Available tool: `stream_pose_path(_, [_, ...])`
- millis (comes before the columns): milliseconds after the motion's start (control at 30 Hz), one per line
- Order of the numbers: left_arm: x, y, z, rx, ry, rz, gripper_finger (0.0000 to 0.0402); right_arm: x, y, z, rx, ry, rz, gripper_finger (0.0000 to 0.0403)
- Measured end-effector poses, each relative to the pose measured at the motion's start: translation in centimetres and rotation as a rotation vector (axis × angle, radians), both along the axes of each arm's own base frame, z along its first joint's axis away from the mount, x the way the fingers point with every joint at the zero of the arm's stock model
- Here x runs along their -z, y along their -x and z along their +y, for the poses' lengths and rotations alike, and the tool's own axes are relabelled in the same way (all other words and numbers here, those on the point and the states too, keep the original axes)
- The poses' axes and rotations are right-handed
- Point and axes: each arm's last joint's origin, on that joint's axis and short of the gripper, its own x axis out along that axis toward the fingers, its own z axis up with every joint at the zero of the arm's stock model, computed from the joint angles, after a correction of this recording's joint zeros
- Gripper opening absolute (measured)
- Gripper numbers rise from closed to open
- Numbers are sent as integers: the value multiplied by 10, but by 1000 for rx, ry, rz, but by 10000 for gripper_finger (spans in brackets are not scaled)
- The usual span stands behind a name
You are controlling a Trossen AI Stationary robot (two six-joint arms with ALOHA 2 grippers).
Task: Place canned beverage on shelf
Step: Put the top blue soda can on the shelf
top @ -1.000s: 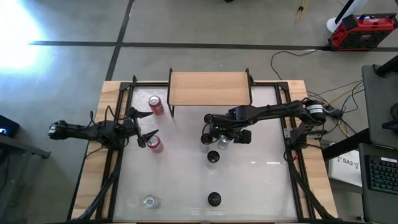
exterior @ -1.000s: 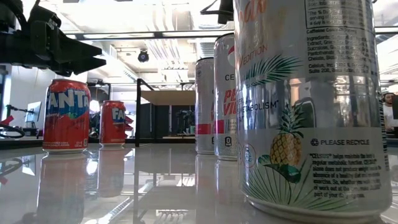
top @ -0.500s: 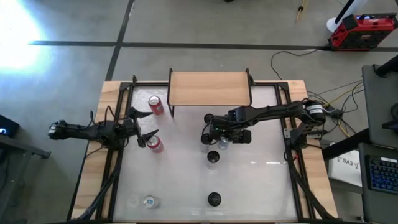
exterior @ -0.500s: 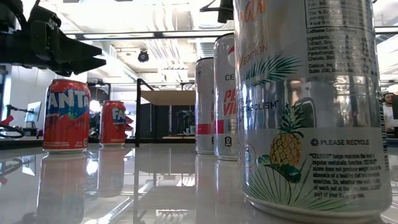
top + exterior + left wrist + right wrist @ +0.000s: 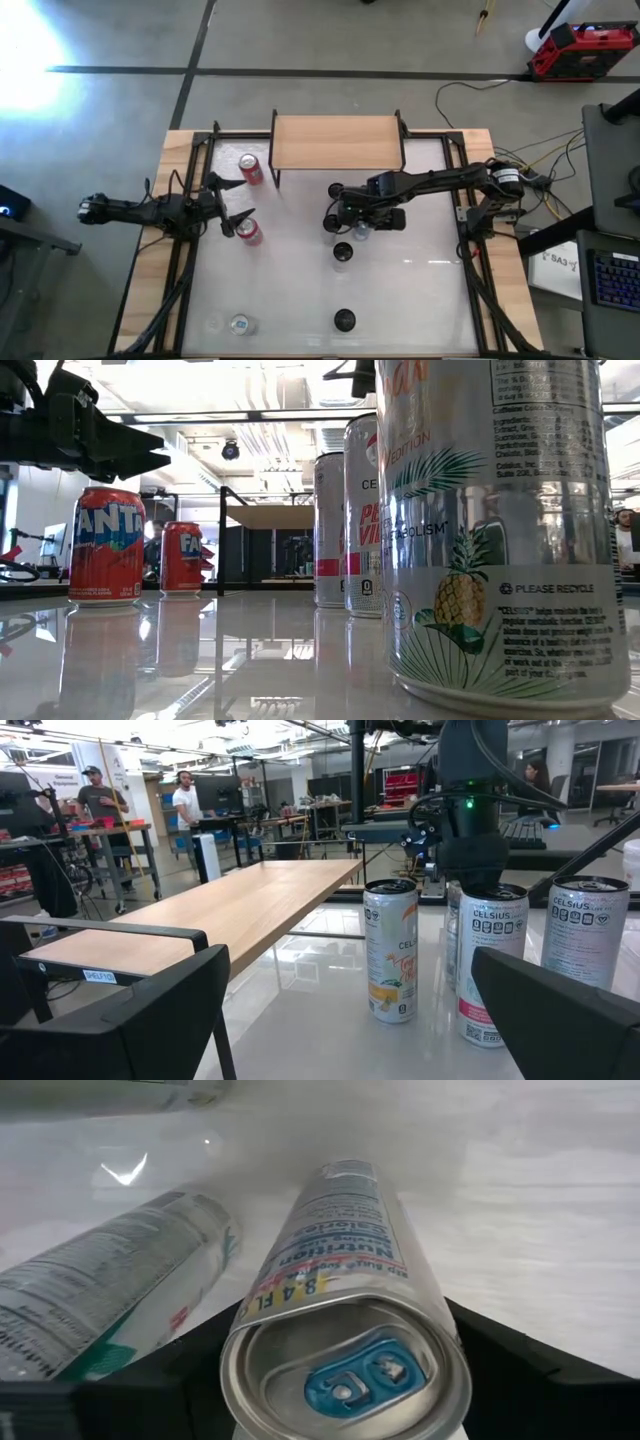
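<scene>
Red Bull can (image 5: 345, 1370) with the blue tab stands upright on the white counter (image 5: 420, 290), a little in front of the shelf (image 5: 337, 142) and not yet on it. From where I stand the right end effector (image 5: 356, 222) sits down over the can's top and straddles it, but I cannot tell whether it is clenched on the can or only loose around it. Over the last second almost nothing has moved: the arm has crept only a touch and the can has not left the counter. To me that reads as the grasp being settled, with the lift and the carry to the wooden top both to come. Two more slim cans stand close by, so a tilted lift might knock one. Off to the side, the left end effector (image 5: 232, 205) hangs released, spread wide, near a red Fanta can (image 5: 249, 232)
</scene>
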Motion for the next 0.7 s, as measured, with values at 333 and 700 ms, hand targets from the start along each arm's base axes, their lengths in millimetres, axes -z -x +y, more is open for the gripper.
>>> stream_pose_path(333, [0, 0, 0, 0, 0, 0, 400, 0, 11, -20, 11, 30, 86, 272])
stream_pose_path(700, [0, 0, 0, 0, 0, 0, 400, -9, 19, -41, 2, 43, 63, 272])
